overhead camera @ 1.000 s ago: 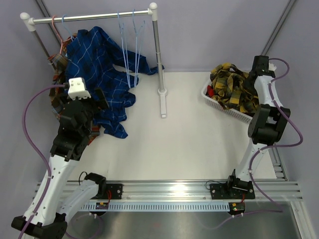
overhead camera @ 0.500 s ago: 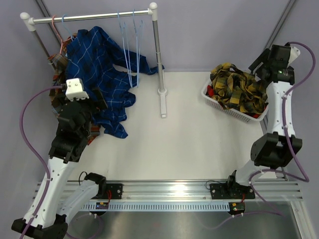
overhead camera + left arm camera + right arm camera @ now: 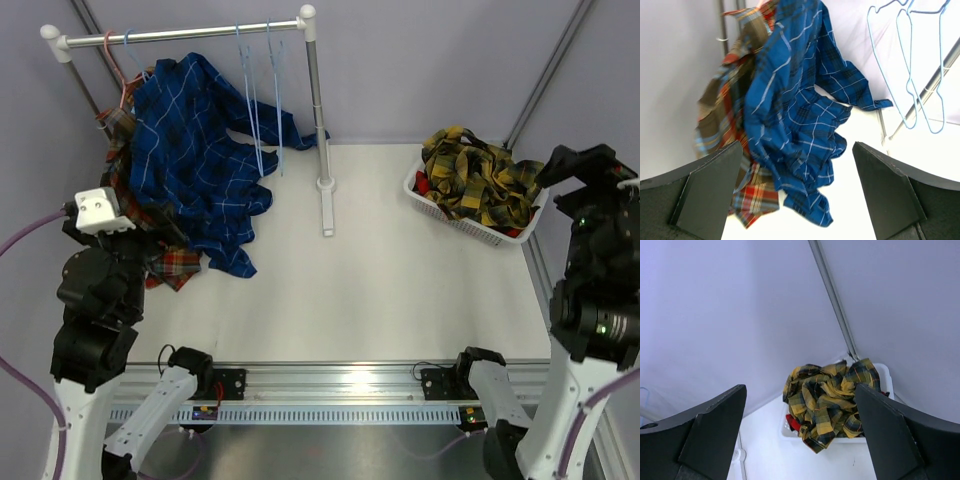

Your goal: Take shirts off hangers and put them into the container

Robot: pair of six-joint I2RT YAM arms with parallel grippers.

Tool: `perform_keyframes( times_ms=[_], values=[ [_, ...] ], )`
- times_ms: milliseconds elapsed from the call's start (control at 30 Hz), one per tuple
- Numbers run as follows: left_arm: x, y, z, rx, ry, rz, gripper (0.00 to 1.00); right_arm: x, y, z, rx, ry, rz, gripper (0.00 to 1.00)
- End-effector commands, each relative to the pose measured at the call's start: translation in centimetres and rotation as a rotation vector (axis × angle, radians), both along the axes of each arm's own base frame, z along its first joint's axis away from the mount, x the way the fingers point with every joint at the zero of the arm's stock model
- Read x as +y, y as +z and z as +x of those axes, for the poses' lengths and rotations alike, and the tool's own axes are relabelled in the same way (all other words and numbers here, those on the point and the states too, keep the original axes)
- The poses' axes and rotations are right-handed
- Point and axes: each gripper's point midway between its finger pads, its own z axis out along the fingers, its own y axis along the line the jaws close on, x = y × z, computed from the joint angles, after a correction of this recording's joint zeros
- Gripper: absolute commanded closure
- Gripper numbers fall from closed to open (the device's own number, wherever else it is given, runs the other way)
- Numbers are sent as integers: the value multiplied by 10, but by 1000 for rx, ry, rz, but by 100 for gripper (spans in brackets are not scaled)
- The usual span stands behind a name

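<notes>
A blue shirt [image 3: 195, 165] hangs from the rail's left end, its tail lying on the table. Behind and under it is a brown-red plaid shirt [image 3: 172, 266]. Two bare light blue hangers [image 3: 256, 100] dangle from the rail, and a pink hanger [image 3: 114, 62] is at its left end. The white container [image 3: 458, 227] at the right holds a yellow-and-black shirt [image 3: 476, 180] over a red one [image 3: 422, 186]. My left gripper [image 3: 796, 145] is open and empty, short of the blue shirt [image 3: 795, 110]. My right gripper [image 3: 800, 387] is open and empty, back from the container [image 3: 886, 373].
The metal rail [image 3: 190, 33] with white caps spans the back left. Its upright post [image 3: 315, 110] stands on a white foot [image 3: 327, 205] mid-table. Grey walls close in behind and at both sides. A frame strut [image 3: 540, 80] rises behind the container.
My right gripper has opened, leaving the yellow shirt in the container, and drawn back towards the near right. My left arm has pulled back to the left, away from the blue shirt.
</notes>
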Motion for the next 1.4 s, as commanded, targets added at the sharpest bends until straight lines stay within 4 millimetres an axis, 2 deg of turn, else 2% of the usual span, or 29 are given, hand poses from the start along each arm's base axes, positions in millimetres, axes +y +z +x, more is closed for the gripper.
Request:
perform_keyframes(
  times_ms=[0, 33, 200, 300, 500, 533, 733, 900, 1367],
  values=[
    [9, -3, -24, 20, 13, -10, 1, 14, -15, -24, 4, 49, -56, 0],
    [11, -6, -34, 24, 8, -19, 1, 17, -17, -31, -4, 59, -62, 0],
    [10, -21, -60, 30, -34, -42, 1, 38, -35, -70, -57, 131, -104, 0],
    [9, -34, -72, 44, -58, -53, 1, 52, -44, -84, -96, 192, -110, 0],
    [7, -61, -82, 89, -77, -76, 1, 68, -70, -92, -114, 289, -104, 1],
    [6, -66, -82, 98, -83, -80, 1, 75, -71, -94, -130, 327, -110, 1],
    [2, -89, -83, 126, -100, -94, 1, 75, -76, -101, -153, 331, -128, 0],
    [0, -96, -84, 137, -107, -99, 1, 76, -78, -100, -164, 338, -125, 1],
    [-1, -98, -84, 143, -117, -93, 1, 76, -76, -98, -155, 340, -123, 0]
  ],
)
